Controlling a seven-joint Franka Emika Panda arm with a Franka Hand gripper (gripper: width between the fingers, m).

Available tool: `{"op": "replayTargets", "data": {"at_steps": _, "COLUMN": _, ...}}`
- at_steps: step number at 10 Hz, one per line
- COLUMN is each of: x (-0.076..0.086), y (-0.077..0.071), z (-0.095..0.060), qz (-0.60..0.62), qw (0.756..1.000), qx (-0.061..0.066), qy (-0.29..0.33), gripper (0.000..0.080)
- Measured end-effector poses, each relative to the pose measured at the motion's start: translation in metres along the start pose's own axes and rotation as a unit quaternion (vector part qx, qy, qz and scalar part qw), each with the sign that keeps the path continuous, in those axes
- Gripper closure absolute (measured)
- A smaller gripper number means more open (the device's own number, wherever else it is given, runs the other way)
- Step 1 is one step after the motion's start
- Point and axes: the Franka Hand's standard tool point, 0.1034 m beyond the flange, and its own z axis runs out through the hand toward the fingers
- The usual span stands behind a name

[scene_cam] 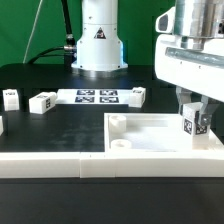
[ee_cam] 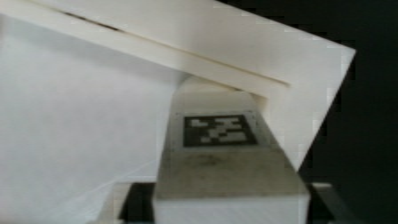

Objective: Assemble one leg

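Black tabletop before a green backdrop.
The dark table (scene_cam: 60,130) fills the exterior view; behind it hangs what seems a green wall or curtain (scene_cam: 30,30), evenly and softly lit.

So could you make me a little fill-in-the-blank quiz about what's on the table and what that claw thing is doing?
1. The gripper holds a small white leg over the large white ____ with a raised rim.
2. The face of the held leg carries a black-and-white ____.
3. The table is ____ in colour.
4. In the exterior view, the marker board lies in front of the robot's white ____.

Missing words: tray; marker tag; black; base
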Motion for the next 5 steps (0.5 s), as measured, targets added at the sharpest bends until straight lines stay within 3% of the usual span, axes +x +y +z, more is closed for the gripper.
{"op": "replayTargets", "data": {"at_steps": 2, "x": 0.0003, "y": 0.0005, "z": 0.0000, "qz": 0.037, "qw": 0.999, "qx": -0.002, "qy": -0.005, "gripper": 0.0509}}
{"op": "replayTargets", "data": {"at_steps": 3, "x": -0.0011, "y": 0.0008, "z": 0.0006, "qz": 0.062, "qw": 0.998, "qx": -0.002, "qy": -0.006, "gripper": 0.0448}}
{"op": "replayTargets", "data": {"at_steps": 4, "x": -0.0014, "y": 0.0010, "z": 0.0010, "qz": 0.049, "qw": 0.999, "qx": -0.002, "qy": -0.006, "gripper": 0.0313}}
{"op": "replayTargets", "data": {"at_steps": 5, "x": -0.0014, "y": 0.0010, "z": 0.0011, "qz": 0.029, "qw": 1.000, "qx": -0.002, "qy": -0.006, "gripper": 0.0313}}
